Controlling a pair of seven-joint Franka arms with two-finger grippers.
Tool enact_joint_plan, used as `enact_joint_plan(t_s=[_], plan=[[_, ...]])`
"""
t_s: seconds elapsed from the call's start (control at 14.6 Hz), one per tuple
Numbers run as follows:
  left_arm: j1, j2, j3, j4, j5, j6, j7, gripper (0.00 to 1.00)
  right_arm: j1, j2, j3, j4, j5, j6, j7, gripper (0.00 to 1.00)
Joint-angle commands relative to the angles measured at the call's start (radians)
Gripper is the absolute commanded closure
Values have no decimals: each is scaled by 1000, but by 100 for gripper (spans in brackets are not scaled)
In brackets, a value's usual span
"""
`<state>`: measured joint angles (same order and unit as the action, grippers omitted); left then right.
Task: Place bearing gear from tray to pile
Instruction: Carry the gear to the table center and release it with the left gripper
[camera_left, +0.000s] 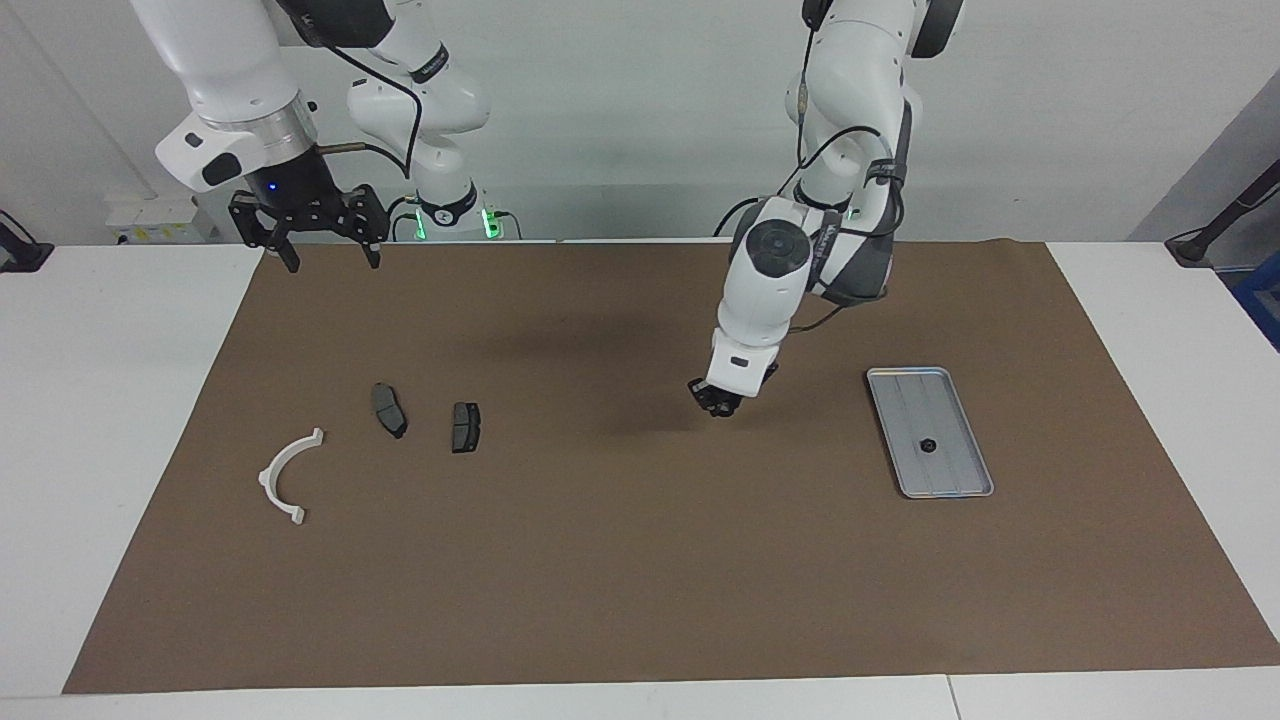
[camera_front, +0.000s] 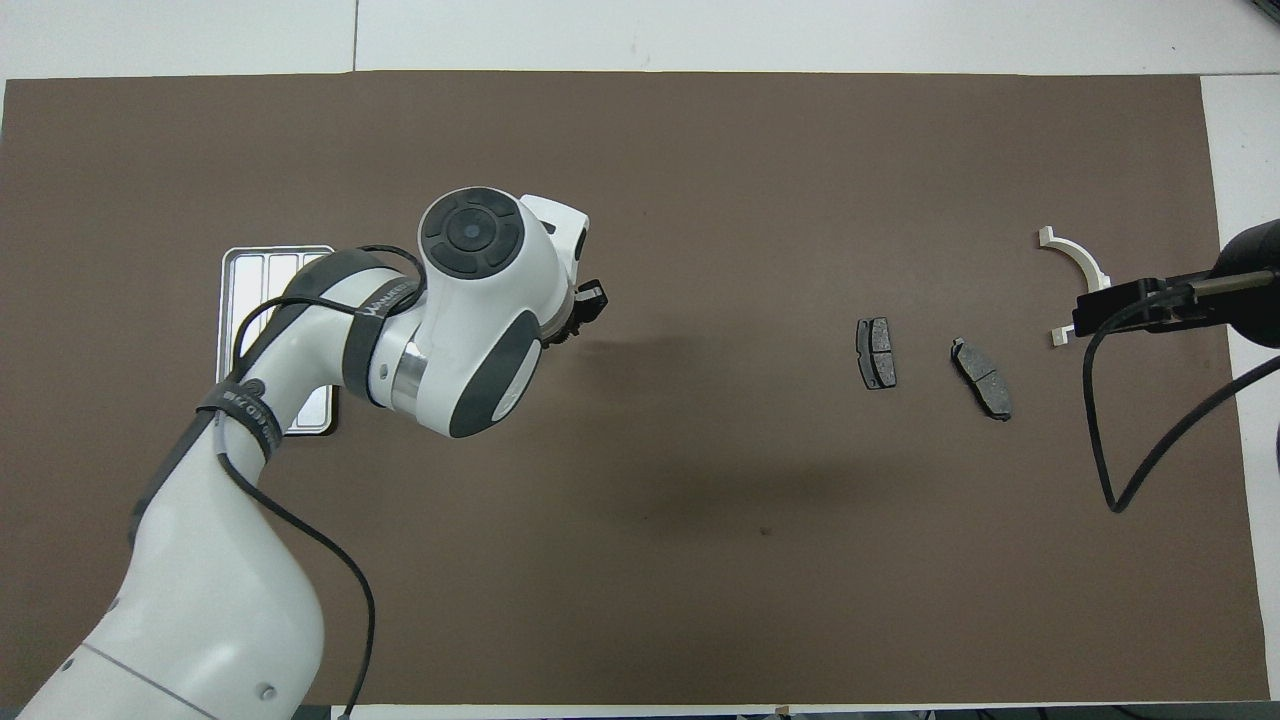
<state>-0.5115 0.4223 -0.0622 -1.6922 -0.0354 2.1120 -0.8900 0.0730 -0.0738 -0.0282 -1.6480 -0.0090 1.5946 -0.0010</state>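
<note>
The silver-grey tray lies at the left arm's end of the mat, with a small black round part on it. My left gripper hangs low over the middle of the mat, shut on a small dark toothed part, the bearing gear. In the overhead view the left arm covers most of the tray. The pile lies toward the right arm's end: a white semicircular bracket and two dark brake pads. My right gripper waits open, high over the right arm's end of the mat.
The brown mat covers the table between tray and pile. In the overhead view the right gripper and its cable overlap the bracket; the brake pads lie beside it.
</note>
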Motion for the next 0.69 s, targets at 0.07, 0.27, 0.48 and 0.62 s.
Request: enact_joint_plan(t_s=[0.07, 0.27, 0.48, 0.62], plan=[[-31, 50, 19, 11, 11, 60, -32, 88, -1, -20, -1, -23, 26, 21, 4, 0], [-41, 50, 19, -30, 9, 109, -40, 88, -1, -20, -1, -23, 26, 21, 4, 0], [-41, 58, 19, -43, 12, 112, -41, 88, -1, -20, -1, -23, 26, 21, 4, 0], [-51, 87, 21, -37, 23, 112, -49, 88, -1, -20, -1, -23, 26, 21, 4, 0]])
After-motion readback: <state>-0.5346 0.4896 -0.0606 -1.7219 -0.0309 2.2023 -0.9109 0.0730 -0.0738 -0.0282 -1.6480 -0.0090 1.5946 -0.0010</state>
